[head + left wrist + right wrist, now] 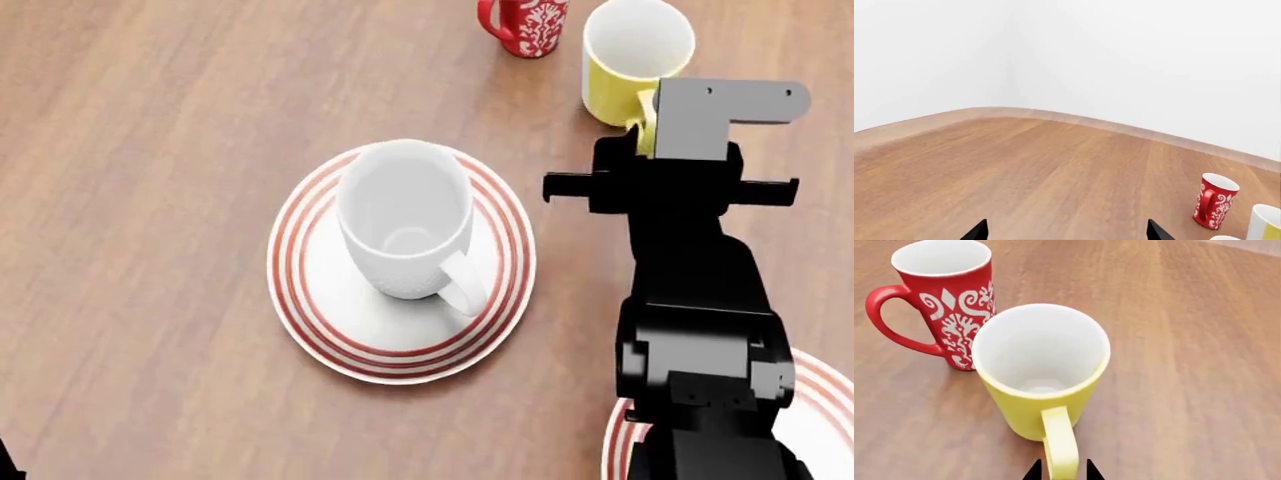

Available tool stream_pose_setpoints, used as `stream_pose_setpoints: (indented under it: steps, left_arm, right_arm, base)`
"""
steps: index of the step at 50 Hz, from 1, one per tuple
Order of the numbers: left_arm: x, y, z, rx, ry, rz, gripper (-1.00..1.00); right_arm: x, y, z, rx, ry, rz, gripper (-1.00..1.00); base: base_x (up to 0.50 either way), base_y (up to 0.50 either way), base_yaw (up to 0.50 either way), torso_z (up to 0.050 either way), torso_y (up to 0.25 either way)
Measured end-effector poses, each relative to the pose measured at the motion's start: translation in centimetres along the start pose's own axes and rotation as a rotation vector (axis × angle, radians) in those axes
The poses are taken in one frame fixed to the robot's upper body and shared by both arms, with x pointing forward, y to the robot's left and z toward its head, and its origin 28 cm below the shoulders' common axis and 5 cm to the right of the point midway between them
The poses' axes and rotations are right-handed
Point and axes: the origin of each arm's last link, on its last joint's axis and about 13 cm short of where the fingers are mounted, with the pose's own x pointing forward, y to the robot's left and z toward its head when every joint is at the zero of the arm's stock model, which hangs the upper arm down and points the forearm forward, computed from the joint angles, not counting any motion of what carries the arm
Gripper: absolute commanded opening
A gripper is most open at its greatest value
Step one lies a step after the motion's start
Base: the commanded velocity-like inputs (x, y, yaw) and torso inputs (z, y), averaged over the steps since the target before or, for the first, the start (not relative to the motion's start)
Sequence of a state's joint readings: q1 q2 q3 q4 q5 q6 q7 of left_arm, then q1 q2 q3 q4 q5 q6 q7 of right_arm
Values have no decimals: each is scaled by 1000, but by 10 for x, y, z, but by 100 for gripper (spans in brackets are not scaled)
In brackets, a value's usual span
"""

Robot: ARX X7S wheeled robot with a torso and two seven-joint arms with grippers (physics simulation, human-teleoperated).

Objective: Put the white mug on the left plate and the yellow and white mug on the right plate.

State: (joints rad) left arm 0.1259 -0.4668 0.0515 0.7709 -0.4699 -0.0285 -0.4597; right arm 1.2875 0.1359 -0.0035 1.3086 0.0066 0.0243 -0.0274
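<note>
Standing upright: yellow and white mug (1039, 375), white inside, handle yellow.

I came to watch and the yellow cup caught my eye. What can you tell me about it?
The yellow cup is small, glossy like glazed pottery, yellow outside and white inside, and empty. It stands upright on the wooden table, beside the red patterned cup without clearly touching it. Its handle points toward the right gripper, whose fingertips sit either side of the handle's lower end.
</note>
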Motion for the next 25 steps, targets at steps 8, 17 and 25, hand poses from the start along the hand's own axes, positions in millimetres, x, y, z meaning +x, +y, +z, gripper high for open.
stream_pose_setpoints:
  steps: [8,17,25]
  left_arm:
    - [0,0,1,-2,-1,-1,100]
    - [0,-1,1,0,0,-4,100]
    - [0,-1,1,1,1,-7,100]
  right_arm:
    - [0,-1,-2,13,-7,-3,-100]
    - [0,-4,-4,59,-58,0,-100]
    - [0,-7,-2,83,-142,10,-100]
  base:
    - [0,0,0,0,0]
    - [0,0,0,0,0]
    - [0,0,0,0,0]
